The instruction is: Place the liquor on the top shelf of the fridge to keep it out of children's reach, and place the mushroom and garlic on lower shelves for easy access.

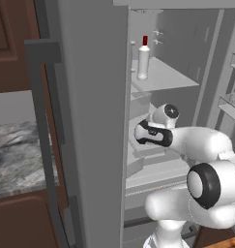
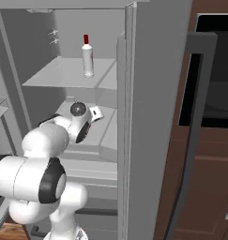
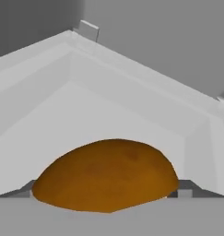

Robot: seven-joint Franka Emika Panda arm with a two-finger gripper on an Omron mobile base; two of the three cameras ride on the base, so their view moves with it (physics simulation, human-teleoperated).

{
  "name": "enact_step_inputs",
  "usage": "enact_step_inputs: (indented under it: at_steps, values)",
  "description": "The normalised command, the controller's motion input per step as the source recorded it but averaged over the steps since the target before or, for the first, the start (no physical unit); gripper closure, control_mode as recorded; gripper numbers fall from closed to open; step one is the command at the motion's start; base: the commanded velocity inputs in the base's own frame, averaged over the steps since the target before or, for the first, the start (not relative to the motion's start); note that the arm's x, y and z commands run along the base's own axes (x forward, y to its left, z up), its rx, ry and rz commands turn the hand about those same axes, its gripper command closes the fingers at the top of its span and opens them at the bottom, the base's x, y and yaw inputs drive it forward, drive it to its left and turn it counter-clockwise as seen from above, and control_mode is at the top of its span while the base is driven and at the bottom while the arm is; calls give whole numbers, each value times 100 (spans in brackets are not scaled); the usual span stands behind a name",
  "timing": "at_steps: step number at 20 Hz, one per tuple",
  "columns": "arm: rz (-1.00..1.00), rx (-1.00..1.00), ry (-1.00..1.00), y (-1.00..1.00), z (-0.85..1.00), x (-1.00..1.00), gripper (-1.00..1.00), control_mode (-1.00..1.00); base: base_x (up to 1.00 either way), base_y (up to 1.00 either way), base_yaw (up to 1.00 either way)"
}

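Inside the fridge, liquor tops a shelf; end effector state unclear, mushroom between

Marble counter; brown cabinets; oven

Flat, even rendered light, no glare, soft shading only.
Fridge interior is pale grey and evenly lit; the back wall beyond the hand darkens a bit, and there's faint shade under the top shelf above the hand. Bottle throws almost no shadow. Base views are slightly soft and low-res, edges straight. In the hand view the mushroom right at the fingertips looks smooth and blurry, with the tray corner beyond it crisp.
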Motion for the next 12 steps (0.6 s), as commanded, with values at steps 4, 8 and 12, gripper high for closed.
enact_step_inputs:
  at_steps: [4, 8, 12]
  values:
    - [0, -8, 3, 7, -42, 21, -100, -100, 0, 0, 0]
    - [0, -1, 15, -3, -100, 60, -100, -100, 0, 0, 0]
    - [0, 3, 25, -3, -100, 44, -100, -100, 0, 0, 0]
